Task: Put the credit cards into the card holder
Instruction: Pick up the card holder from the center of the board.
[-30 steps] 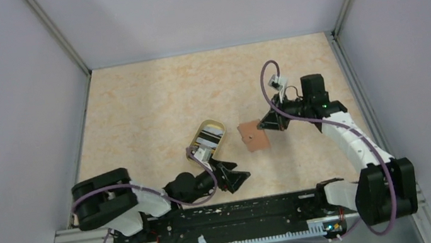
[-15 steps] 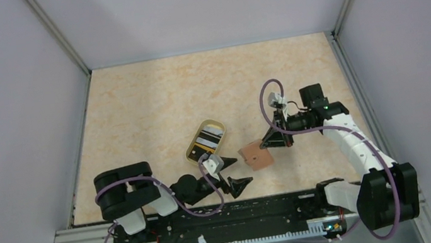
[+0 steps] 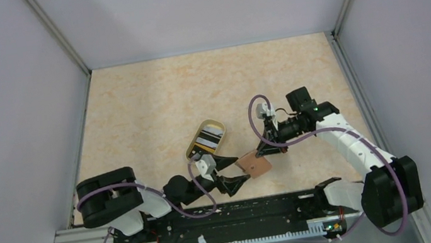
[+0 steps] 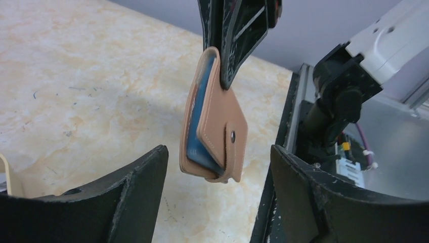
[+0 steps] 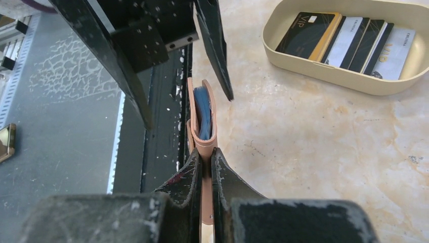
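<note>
Off the desk (image 3: 153, 105), close to its near edge: card holder (image 3: 255, 165), reddish-brown. Hangs on edge, shows blue lining at its open side and a snap tab on one face. Sits pinched at one end by the right fingers (image 3: 263, 151), clenched on the leather. Lies between the left fingers (image 3: 238, 180), spread wide, a gap on each side in the left wrist view. Farther out, leftward on the desk: credit cards (image 5: 349, 43), black and white, one gold-edged, fanned inside an oval cream dish (image 5: 324, 81), apart from the holder.
</note>
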